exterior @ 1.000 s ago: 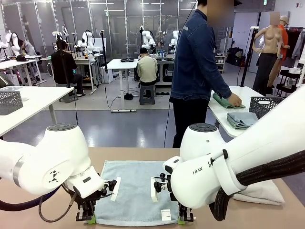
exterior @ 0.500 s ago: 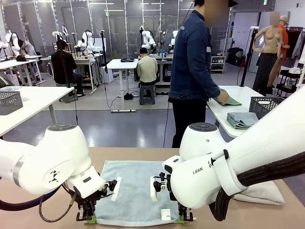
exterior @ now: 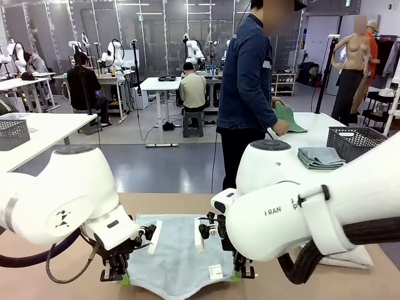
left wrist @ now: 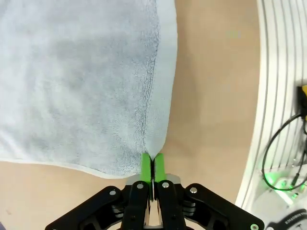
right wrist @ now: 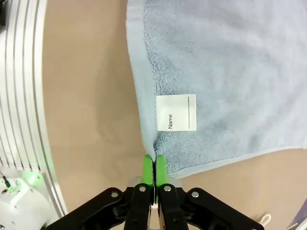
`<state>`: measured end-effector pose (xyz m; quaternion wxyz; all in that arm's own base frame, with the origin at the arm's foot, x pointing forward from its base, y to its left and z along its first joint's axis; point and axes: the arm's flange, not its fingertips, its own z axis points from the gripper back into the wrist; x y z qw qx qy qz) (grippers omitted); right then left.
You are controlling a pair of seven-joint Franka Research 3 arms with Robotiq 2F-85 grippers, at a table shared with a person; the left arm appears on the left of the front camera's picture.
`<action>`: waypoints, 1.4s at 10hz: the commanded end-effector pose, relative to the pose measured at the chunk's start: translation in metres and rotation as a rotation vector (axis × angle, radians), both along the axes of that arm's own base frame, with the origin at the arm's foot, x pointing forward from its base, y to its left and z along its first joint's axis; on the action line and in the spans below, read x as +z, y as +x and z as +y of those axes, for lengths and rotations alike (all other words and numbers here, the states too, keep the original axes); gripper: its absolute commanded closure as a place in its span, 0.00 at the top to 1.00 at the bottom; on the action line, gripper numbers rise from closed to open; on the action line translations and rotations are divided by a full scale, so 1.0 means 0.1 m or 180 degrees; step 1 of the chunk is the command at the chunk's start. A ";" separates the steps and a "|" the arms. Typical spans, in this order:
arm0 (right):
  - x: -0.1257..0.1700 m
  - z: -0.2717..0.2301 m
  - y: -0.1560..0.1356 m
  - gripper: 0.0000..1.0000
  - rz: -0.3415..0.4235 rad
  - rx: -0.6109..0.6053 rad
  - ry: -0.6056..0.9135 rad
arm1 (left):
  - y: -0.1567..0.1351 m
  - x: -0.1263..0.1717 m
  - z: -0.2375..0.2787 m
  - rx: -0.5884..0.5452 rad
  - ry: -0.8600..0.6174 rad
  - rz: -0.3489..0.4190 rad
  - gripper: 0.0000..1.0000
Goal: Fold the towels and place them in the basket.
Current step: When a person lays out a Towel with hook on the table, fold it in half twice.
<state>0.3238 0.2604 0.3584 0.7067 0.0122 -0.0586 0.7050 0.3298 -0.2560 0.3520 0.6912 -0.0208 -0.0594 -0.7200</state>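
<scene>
Blue-grey towel (exterior: pixel 178 253), long axis toward person (exterior: pixel 247 81)

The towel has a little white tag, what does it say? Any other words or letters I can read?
"Name": on the white tag sewn on the pale blue towel, with a blank line beside it.
"RAN": on the right arm, on its white shell; further letters hidden.
Nothing else is readable.

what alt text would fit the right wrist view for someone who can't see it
The right tool, its green pads shut, pinches the near corner of a pale blue-grey towel spread over a tan table. A white label printed "Name" sits on the towel just past the pinched corner.
</scene>
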 end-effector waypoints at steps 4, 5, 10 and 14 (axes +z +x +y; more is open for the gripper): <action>0.41 -0.23 -0.30 0.00 -0.0117 -0.0131 -0.0012 | -0.43 0.34 0.20 0.0062 -0.0150 -0.0008 0.00; 0.46 -0.23 -0.19 0.00 -0.0109 -0.0158 -0.0020 | -0.32 0.41 0.16 0.0100 -0.0171 -0.0024 0.00; 0.63 -0.10 0.45 0.00 0.0075 -0.0199 0.0037 | 0.41 0.67 0.00 0.0245 -0.0160 0.0027 0.00; 0.66 0.06 1.20 0.00 0.0168 -0.0247 -0.0018 | 1.16 0.85 -0.08 0.0423 -0.0052 0.0077 0.00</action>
